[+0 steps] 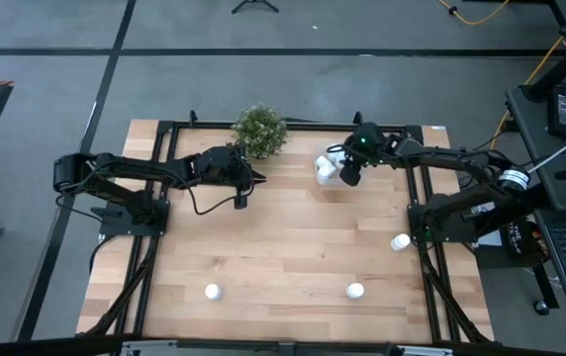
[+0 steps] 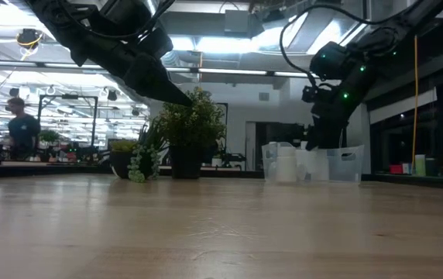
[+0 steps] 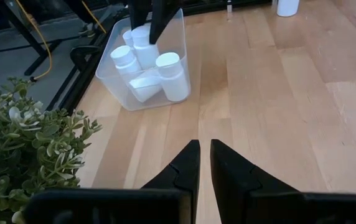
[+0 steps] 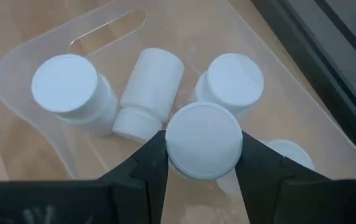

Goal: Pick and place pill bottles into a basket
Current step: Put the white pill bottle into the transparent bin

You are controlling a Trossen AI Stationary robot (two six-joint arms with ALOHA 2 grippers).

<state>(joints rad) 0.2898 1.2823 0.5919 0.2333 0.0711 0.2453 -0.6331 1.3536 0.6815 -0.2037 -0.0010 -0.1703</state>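
High view: right gripper (image 1: pixel 348 175) hovering over clear, shallow plastic basket (image 1: pixel 325 168) beside leafy green potted plant (image 1: pixel 259 131); three small white pill bottles (image 1: pixel 354 291) standing loose on wooden bench (image 1: pixel 293 247). Left wrist view: left gripper (image 3: pixel 203 163) jaws pressed together. Right wrist view: jaws pinching white-capped bottle (image 4: pixel 204 140) above basket.

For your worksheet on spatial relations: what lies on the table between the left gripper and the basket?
Bare wood only: the left wrist view shows nothing between the left gripper and the basket.
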